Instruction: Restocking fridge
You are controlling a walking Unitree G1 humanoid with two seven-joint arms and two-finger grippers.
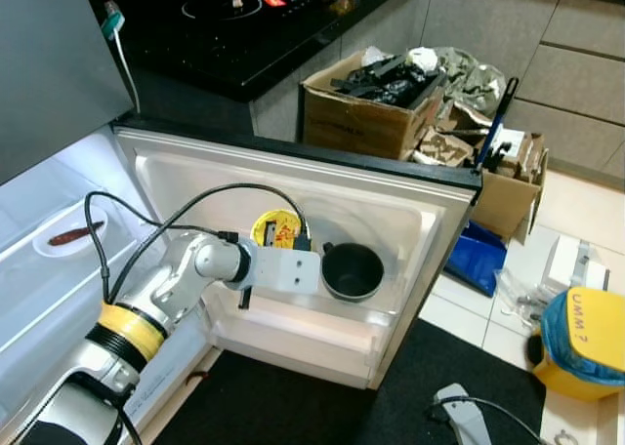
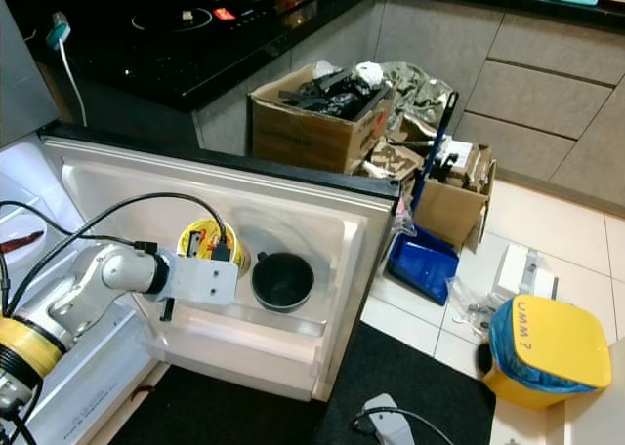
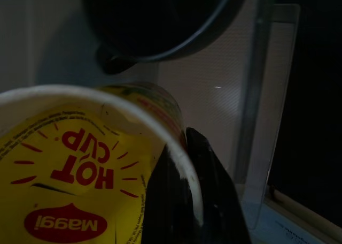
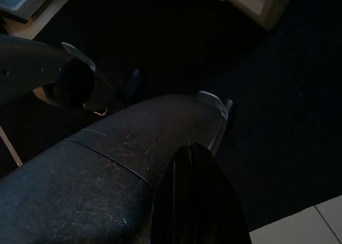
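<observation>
- Down by the dark mat, right gripper idle beside the robot's own dark leg; fingers pressed together with no gap, holding nothing.
- Just past the mat, open fridge door swung out wide, lower shelf facing the robot, reached from the hinge side by the left arm.
- On that shelf, left gripper at the yellow noodle cup; one black finger against the cup's rim in the left wrist view, second finger inside the cup, so likely clamped on the cup but not possible to tell for sure.
- Cup upright, lid up, tucked toward the door's inner wall, probably so as to stand steady behind the shelf's clear front rail.
- Just beside the cup, black pot sitting on the same shelf, taking the stretch near the door's free edge; little spare width between the two, open room on the hinge side of the cup.
- Left of the door, fridge interior with a white plate bearing a reddish bit of food.
- Beyond the door's free edge, blue dustpan, cardboard boxes of clutter and a yellow bin on the tiles, crowding the floor there.
- Farthest back, black cooktop above grey cabinets.
</observation>
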